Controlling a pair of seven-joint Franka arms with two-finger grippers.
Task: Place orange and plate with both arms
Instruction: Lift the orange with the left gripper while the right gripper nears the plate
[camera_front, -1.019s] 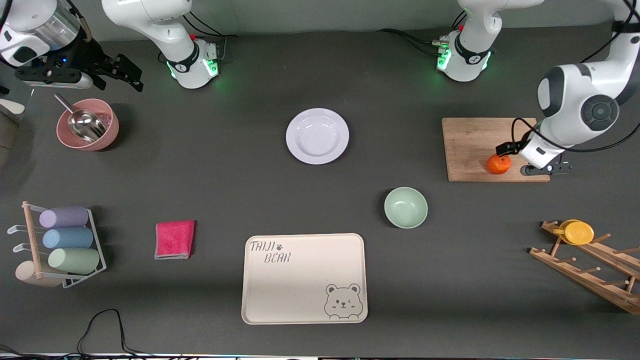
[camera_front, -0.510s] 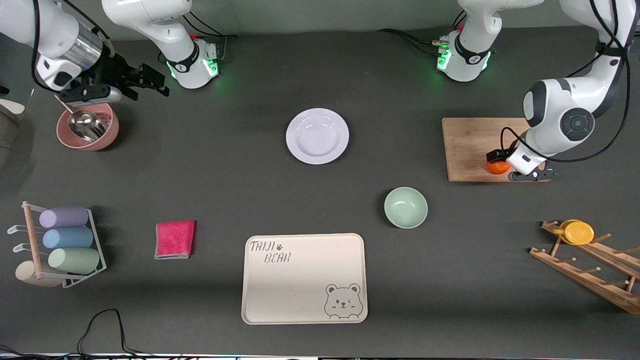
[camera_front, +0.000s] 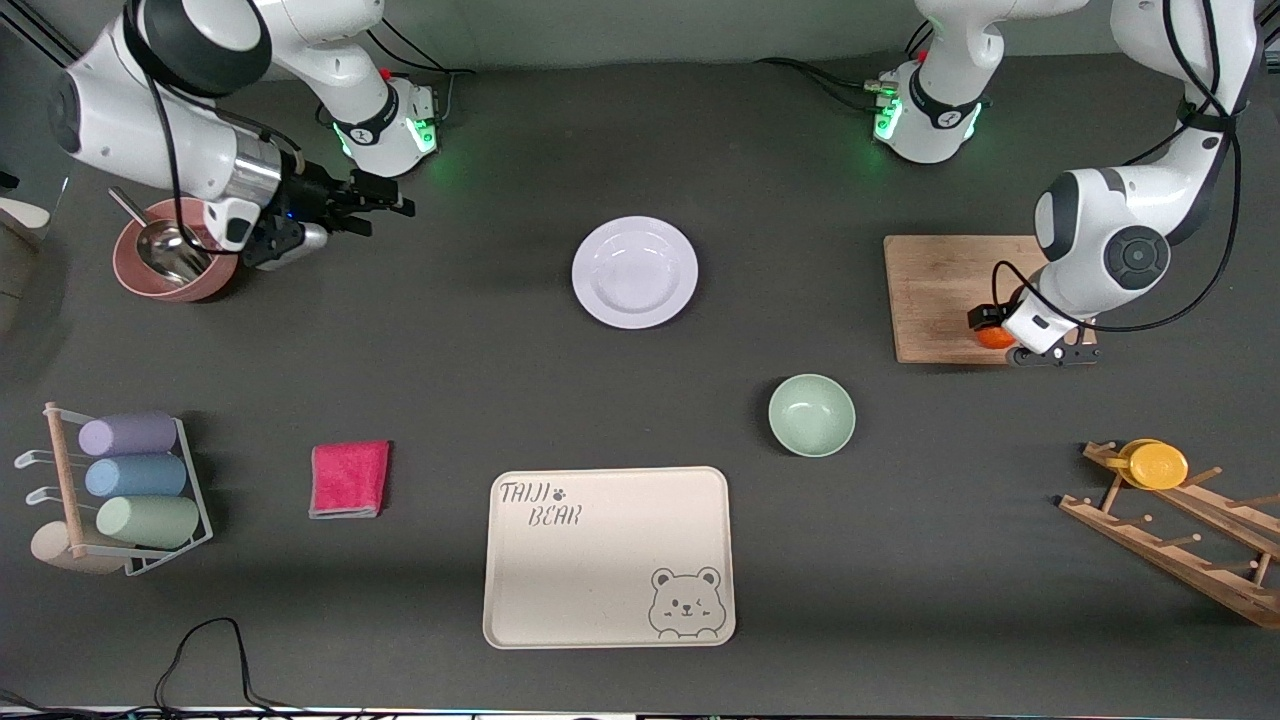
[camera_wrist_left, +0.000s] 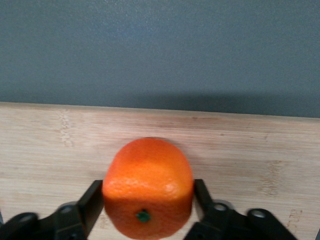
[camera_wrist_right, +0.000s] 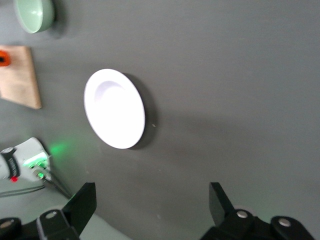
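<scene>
The orange (camera_front: 990, 337) sits on a wooden cutting board (camera_front: 935, 290) at the left arm's end of the table. My left gripper (camera_front: 1001, 336) is down on it, both fingers at the sides of the orange (camera_wrist_left: 148, 187), which still rests on the board (camera_wrist_left: 50, 145). The left gripper (camera_wrist_left: 148, 194) is closing on the fruit. The white plate (camera_front: 635, 272) lies bare in the middle of the table. My right gripper (camera_front: 385, 207) hangs open over the table between the pink bowl and the plate, with nothing between its fingers (camera_wrist_right: 152, 194); the plate (camera_wrist_right: 114, 107) shows ahead of it.
A pale-green bowl (camera_front: 811, 415) and a cream bear tray (camera_front: 608, 557) lie nearer the camera than the plate. A pink bowl with a metal scoop (camera_front: 175, 255), a pink cloth (camera_front: 349, 478) and a cup rack (camera_front: 120, 480) are toward the right arm's end. A wooden rack holds a yellow cup (camera_front: 1158, 465).
The left gripper has come down round the orange and is closing on it. The right arm has swung from over the pink bowl toward the plate, still open.
</scene>
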